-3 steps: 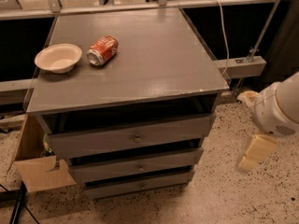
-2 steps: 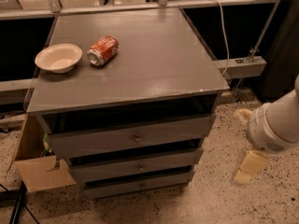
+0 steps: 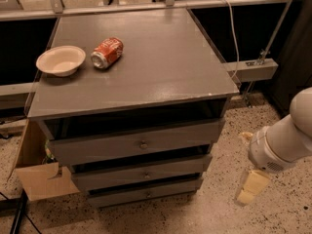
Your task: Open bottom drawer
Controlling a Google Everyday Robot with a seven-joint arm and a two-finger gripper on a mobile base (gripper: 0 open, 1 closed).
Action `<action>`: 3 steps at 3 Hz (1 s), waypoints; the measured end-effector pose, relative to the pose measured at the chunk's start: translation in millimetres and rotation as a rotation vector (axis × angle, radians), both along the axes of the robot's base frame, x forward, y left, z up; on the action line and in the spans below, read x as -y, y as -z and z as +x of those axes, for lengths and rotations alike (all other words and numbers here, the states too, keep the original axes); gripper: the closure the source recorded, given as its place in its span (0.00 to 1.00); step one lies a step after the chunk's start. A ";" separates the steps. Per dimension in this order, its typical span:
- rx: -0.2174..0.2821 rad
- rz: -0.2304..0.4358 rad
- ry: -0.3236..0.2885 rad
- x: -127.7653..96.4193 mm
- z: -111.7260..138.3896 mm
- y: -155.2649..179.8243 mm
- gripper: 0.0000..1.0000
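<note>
Camera view, gripper approach to the grey cabinet (image 3: 131, 106). Compared with the frame 0.7 s earlier, my gripper (image 3: 249, 188) has come down and shifted slightly towards the cabinet. It now hangs over the floor (image 3: 282, 218) to the cabinet's right, about level with the two lower drawers and well apart from them. The gripper is open; it grasps nothing. The rest of the scene is unchanged.

The bottom drawer (image 3: 146, 194) is the lowest of three fronts. It lies under the middle drawer (image 3: 146, 173) and the tall top drawer (image 3: 141, 144). Each front carries a small centre knob, with a dark gap above it.

On the counter (image 3: 165, 62), at rear left, an orange-red can (image 3: 107, 52) lies on its side just beside a pale bowl (image 3: 61, 60). The can's lettering is too small to read, and no other writing is legible.

The counter is matte grey with a soft sheen. The floor is pale speckled stone. A cardboard box (image 3: 41, 179) stands against the cabinet's left side. A white cable (image 3: 233, 33) runs down beside the cabinet's right side, and a pale rail (image 3: 122, 7) crosses the dark background.
</note>
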State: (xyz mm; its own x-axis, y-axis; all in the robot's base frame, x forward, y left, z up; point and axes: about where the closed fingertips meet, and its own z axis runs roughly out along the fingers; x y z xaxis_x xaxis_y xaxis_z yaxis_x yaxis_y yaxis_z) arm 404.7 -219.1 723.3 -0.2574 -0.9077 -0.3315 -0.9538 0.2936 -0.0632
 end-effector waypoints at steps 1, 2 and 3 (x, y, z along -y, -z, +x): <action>0.009 -0.009 -0.011 -1.0 -1.2 2.0 0.00; 0.028 0.006 -0.045 -1.5 -6.3 25.2 0.00; 0.055 0.039 -0.084 -2.0 -9.3 51.7 0.00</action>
